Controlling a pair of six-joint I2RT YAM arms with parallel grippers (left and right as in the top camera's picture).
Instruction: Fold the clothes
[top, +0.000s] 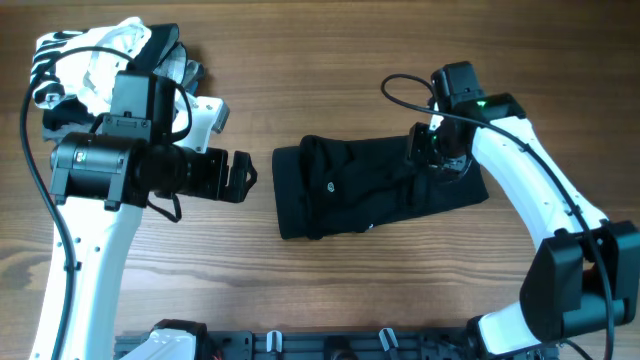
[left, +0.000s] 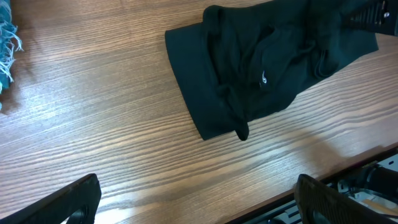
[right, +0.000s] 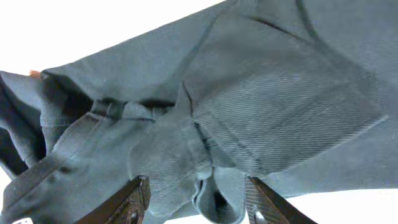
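Desk (top: 330, 290) is topped by crumpled black clothes (top: 350, 190) at centre, with a pile (top: 95, 65) heaped far left.
The left gripper (top: 240, 176) is held just off the clothes' left edge, jaws wide apart; the right gripper (top: 428, 150) hovers above their right end, jaws apart, nothing between.

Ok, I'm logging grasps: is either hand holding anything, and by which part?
The left hand is open and empty. The right hand hovers above the right end of the black garment; it grips nothing.
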